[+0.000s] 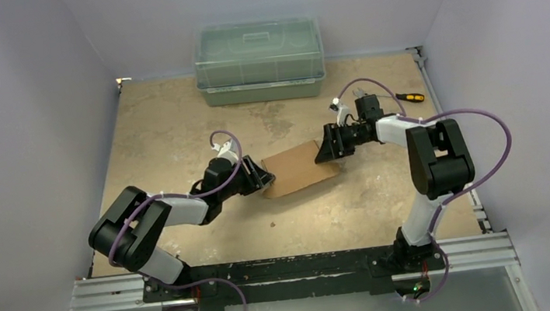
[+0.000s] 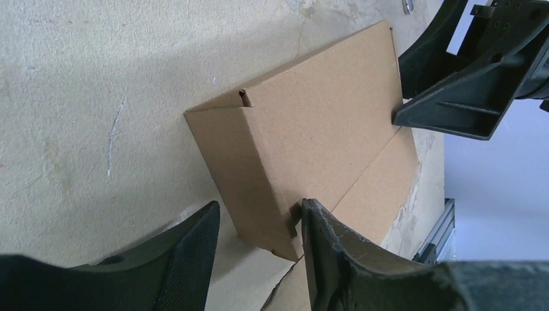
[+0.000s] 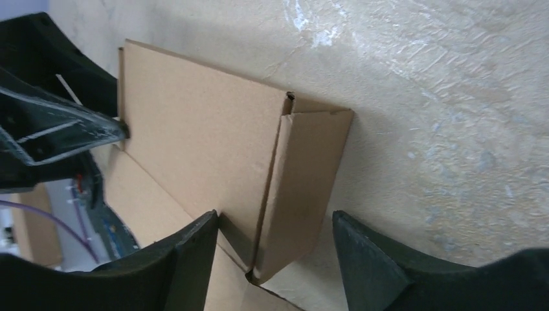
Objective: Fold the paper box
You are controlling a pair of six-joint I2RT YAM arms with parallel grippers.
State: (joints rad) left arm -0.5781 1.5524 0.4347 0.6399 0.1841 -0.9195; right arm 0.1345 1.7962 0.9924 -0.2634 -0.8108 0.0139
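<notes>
Top view, box: the paper box [image 1: 297, 169] lies mid-worktop [image 1: 176, 135], mostly flat, between both arms.
Top view, arms: I have the left end effector [image 1: 263, 179] at its left end and the right end effector [image 1: 329, 145] at its right end.
Top view, rest: a green lidded bin [image 1: 259, 63] sits at the back and a screwdriver [image 1: 410, 97] far right.
Left wrist: the jaws straddle a raised end flap [image 2: 239, 175]. One finger [image 2: 324, 240] touches it, but it is not clamped.
Right wrist: the jaws are apart around the opposite end flap [image 3: 304, 181], with a gap beside one finger [image 3: 375, 259].
Progress: early, I judge. Both end flaps are up, but the long panels lie flat and no walls are locked.
</notes>
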